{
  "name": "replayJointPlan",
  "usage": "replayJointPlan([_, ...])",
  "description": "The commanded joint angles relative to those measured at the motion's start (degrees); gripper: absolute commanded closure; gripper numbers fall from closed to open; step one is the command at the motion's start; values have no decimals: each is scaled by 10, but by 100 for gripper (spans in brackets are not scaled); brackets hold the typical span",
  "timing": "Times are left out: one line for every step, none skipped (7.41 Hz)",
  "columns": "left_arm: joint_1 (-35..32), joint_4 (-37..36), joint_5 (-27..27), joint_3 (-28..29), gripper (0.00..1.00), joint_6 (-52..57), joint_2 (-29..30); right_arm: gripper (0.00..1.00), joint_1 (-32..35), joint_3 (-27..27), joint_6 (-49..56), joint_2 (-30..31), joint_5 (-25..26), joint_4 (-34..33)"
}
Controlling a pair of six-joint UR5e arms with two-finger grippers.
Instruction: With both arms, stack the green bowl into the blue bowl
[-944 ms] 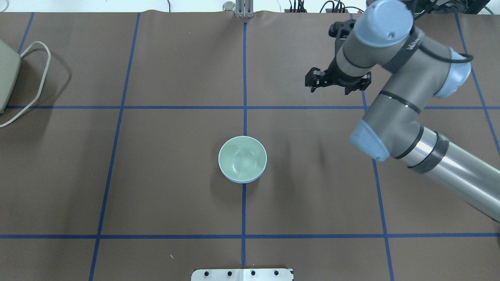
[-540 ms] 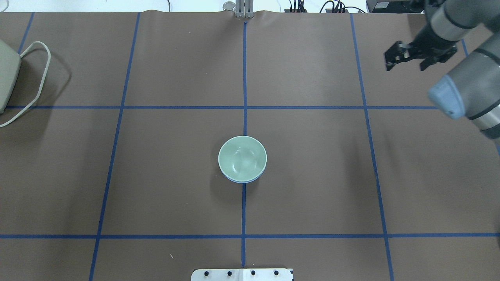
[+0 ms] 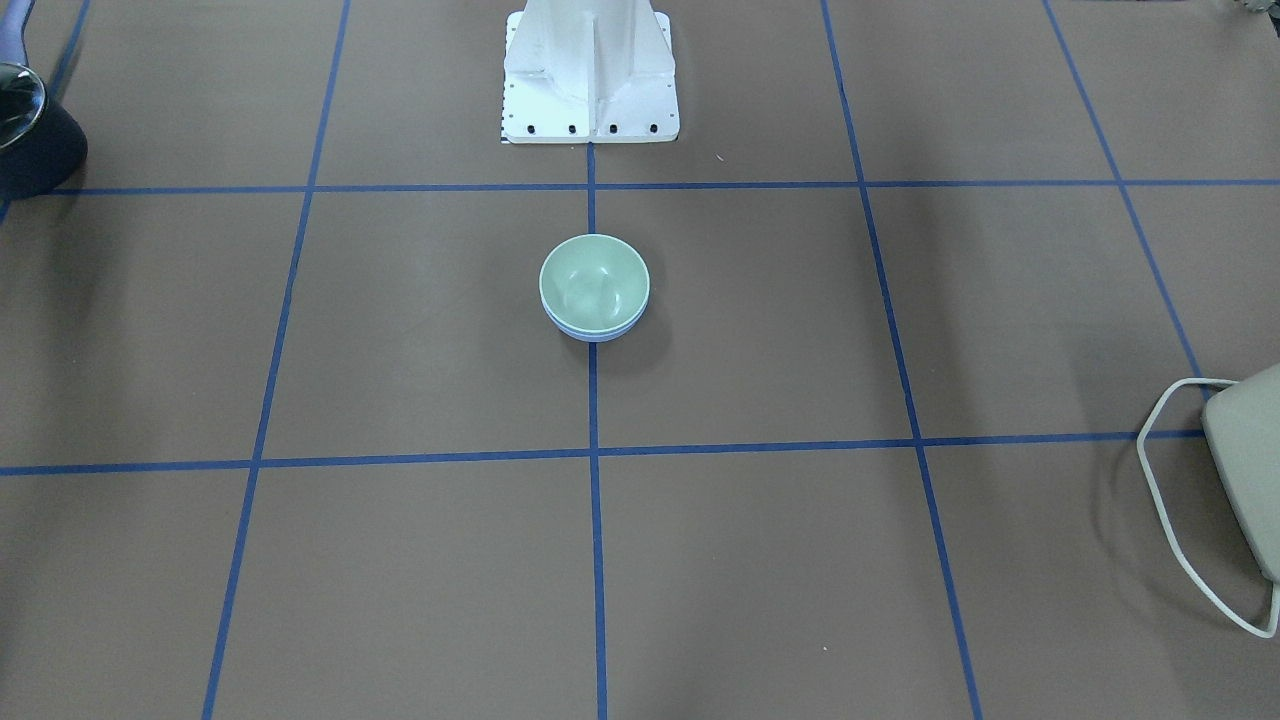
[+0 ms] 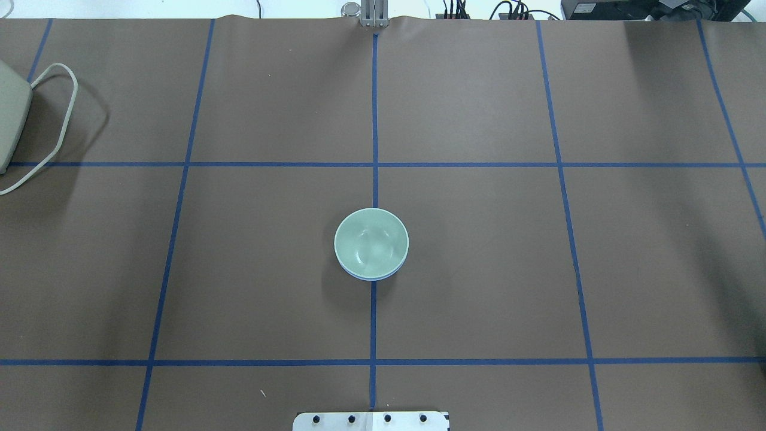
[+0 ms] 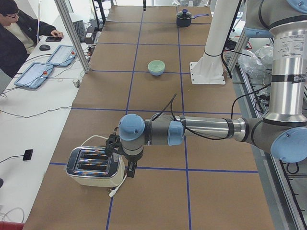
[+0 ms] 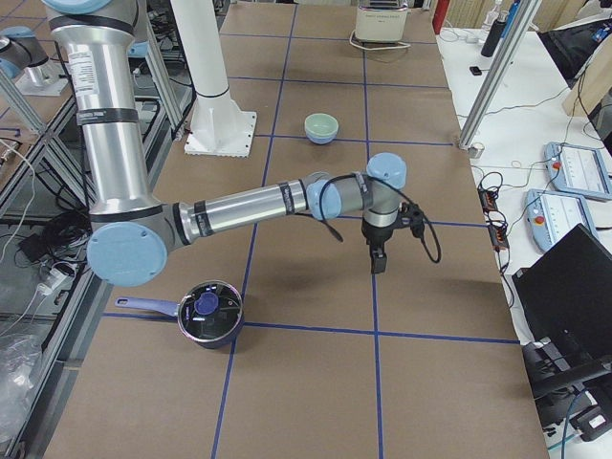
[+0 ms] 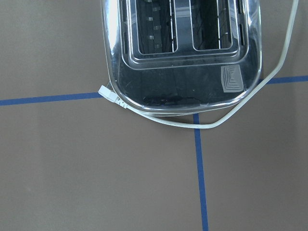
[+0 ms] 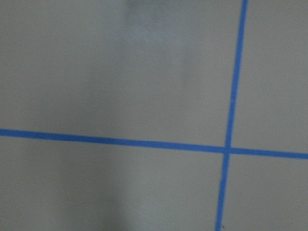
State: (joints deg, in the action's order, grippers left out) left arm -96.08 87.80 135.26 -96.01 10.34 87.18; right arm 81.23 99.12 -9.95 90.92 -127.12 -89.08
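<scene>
The left claw (image 5: 125,167) hung by the toaster (image 5: 93,166) and the right claw (image 6: 377,260) over the table (image 6: 316,373), both spread wide open, and the green bowl (image 4: 371,242) sat inside the blue bowl (image 3: 594,335) mid-table, so nothing should bump them.

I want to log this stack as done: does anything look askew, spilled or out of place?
Nothing stands out. The green bowl sits upright and level inside the blue bowl, of which only a thin edge shows under the green rim. Nothing looks spilled or damaged.
</scene>
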Motion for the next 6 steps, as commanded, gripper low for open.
replayJointPlan([0,13,0,-1,2,0,-3,0,56,25,19,99,2,5])
replayJointPlan([1,14,0,0,2,0,-3,0,60,25,19,108,2,5])
replayJointPlan([1,18,1,-1,2,0,-10,0,60,23,19,109,0,4])
replayJointPlan([1,27,0,0,2,0,-10,0,60,19,19,111,2,4])
replayJointPlan([1,28,1,-1,2,0,-18,0,60,19,19,112,1,4])
replayJointPlan([1,34,1,-1,2,0,-20,0,60,19,18,113,2,4])
